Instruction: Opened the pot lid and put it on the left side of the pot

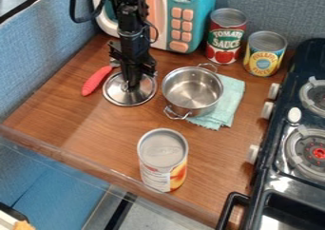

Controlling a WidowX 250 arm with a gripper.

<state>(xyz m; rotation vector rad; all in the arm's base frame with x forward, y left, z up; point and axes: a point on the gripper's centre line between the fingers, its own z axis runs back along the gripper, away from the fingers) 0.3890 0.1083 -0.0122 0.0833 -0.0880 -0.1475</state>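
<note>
The pot lid is lying flat and round on the wooden counter, just left of the pot, while I am holding my pincer over its middle, and I cannot tell whether it is clamped or apart. Printed labels are wrapping the red-and-green can and the yellow can at far right; the pot's handles are lining up from near left to far right.

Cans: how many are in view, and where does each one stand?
3. The red can stands beside the toy microwave, the yellow-and-blue can just right of it in the picture, and the third can nearer the camera than the pot.
</note>
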